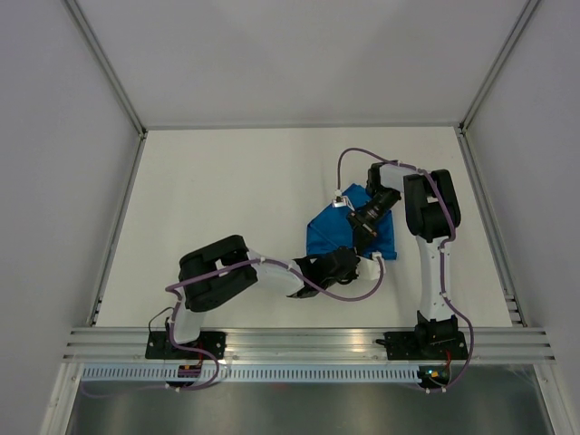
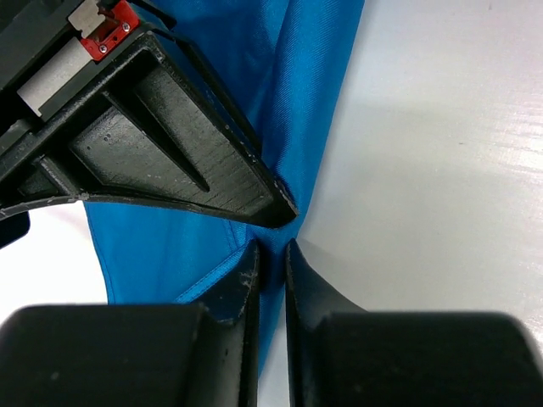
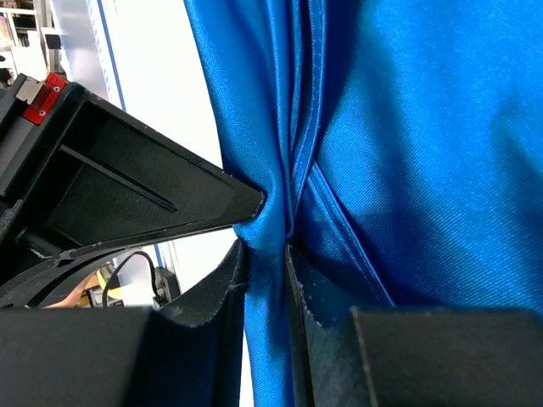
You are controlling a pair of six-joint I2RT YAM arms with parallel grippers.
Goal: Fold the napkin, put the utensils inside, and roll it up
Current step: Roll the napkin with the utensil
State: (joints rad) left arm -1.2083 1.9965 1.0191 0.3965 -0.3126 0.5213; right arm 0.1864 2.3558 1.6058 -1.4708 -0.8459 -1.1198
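White bench (image 1: 227, 190), walled on three sides, with lots of free room left and far. The napkin (image 1: 324, 236) is bunched right of centre. The left arm (image 1: 217, 272) has its jaws pinched on the near edge, and the right arm (image 1: 426, 208) has its jaws clamped on a gathered fold.

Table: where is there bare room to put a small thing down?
The left part of the table, between the left wall and the napkin, is bare; so is the far strip behind the napkin. Crowded: centre-right, where left hand and right hand pinch the napkin.
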